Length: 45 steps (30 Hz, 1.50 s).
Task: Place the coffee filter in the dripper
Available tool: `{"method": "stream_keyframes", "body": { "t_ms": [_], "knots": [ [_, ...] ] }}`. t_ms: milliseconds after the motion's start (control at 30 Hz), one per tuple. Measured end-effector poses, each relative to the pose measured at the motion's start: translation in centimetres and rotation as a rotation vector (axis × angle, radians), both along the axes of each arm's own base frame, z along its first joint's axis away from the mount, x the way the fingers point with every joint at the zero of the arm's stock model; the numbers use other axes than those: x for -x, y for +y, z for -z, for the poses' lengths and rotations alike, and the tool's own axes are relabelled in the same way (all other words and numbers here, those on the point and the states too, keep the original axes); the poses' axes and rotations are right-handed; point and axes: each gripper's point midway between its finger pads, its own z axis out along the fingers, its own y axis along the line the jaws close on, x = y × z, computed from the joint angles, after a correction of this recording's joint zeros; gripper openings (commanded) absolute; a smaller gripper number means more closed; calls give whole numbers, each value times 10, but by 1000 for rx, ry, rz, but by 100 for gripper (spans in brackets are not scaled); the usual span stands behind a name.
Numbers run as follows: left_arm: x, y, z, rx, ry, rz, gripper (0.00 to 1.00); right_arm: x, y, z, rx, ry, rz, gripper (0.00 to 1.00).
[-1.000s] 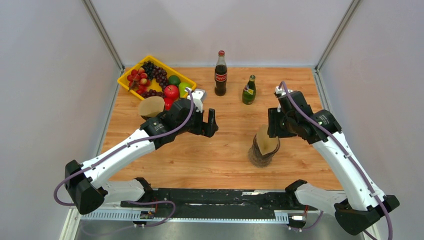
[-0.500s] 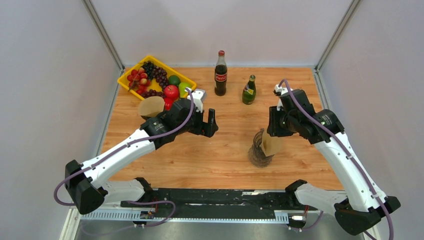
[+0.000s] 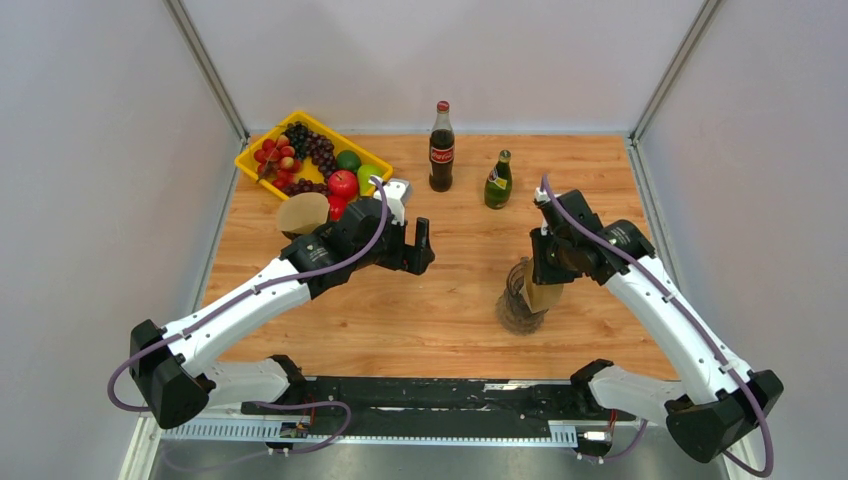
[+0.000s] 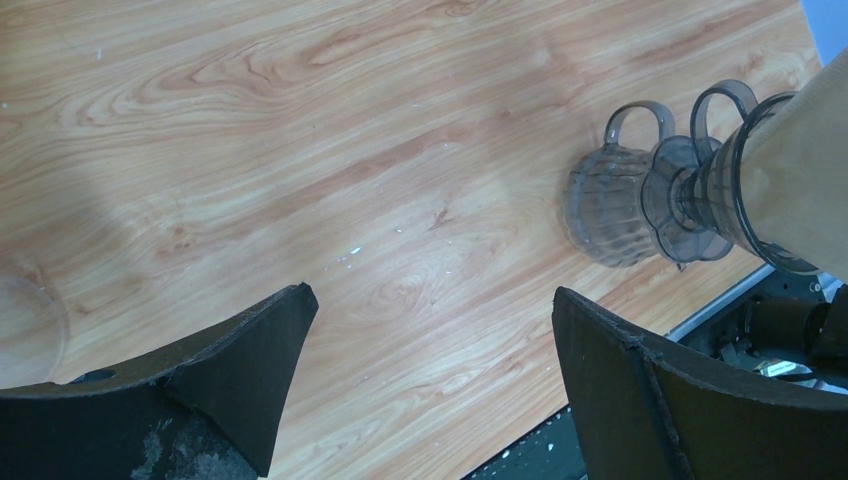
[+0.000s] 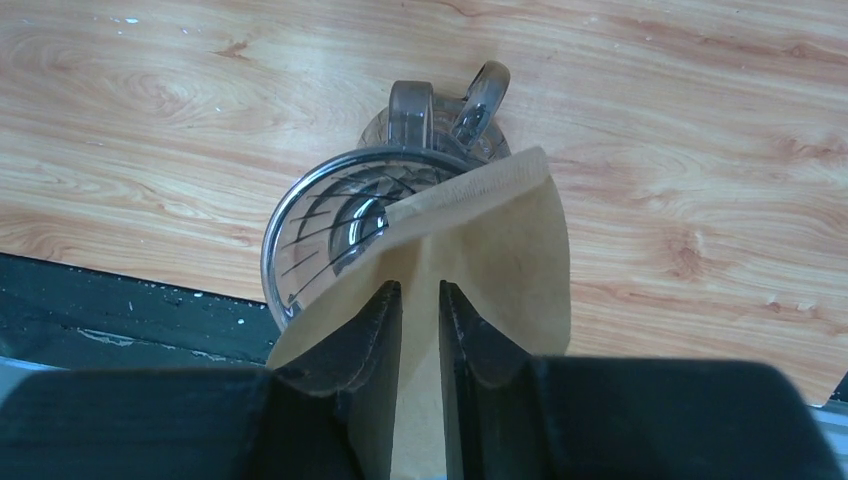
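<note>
The clear ribbed dripper (image 3: 515, 298) stands on a glass carafe at the table's front right. My right gripper (image 3: 545, 272) is closing on the brown paper coffee filter (image 3: 545, 296), which leans out over the dripper's right side. In the right wrist view the filter (image 5: 500, 250) is beyond my fingers, at my gripper (image 5: 420, 290). Its top edge lies across the dripper's rim (image 5: 300, 205) and covers part of the mouth. My left gripper (image 3: 420, 250) is open and empty over the table's middle. The left wrist view shows the dripper (image 4: 700, 190) and the filter (image 4: 810, 160) at the right.
A yellow tray (image 3: 250, 160) of fruit sits at the back left. More brown filters (image 3: 303, 212) lie next to the left arm. A cola bottle (image 3: 441, 150) and a green bottle (image 3: 498, 180) stand at the back. The glass carafe (image 4: 605, 205) carries the dripper.
My right arm has lowered its gripper to the filter. The left arm has not moved.
</note>
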Motion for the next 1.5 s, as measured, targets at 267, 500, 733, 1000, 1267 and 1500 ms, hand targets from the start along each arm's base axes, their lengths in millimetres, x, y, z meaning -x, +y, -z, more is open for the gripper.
{"method": "stream_keyframes", "body": {
  "t_ms": [267, 500, 733, 1000, 1267, 1500],
  "knots": [
    [0, 2, 1, -9, 2, -8, 100, -8, 4, 23, 17, 24, 3, 20],
    [-3, 5, 2, -20, -6, -27, 100, -10, 2, 36, 30, 30, 12, 19],
    [-4, 6, 2, -24, -9, -34, 100, -12, 5, 38, 26, 23, 8, 21],
    [-5, 7, 2, -26, -11, -38, 100, -5, 7, 49, 40, 49, -4, 22],
    [-5, 7, 2, -27, -13, -41, 100, -2, 11, 55, 56, 51, -31, 24],
    [-5, 8, 2, -28, -14, -43, 100, -2, 13, 57, 63, 41, -42, 36]
  ]
}}
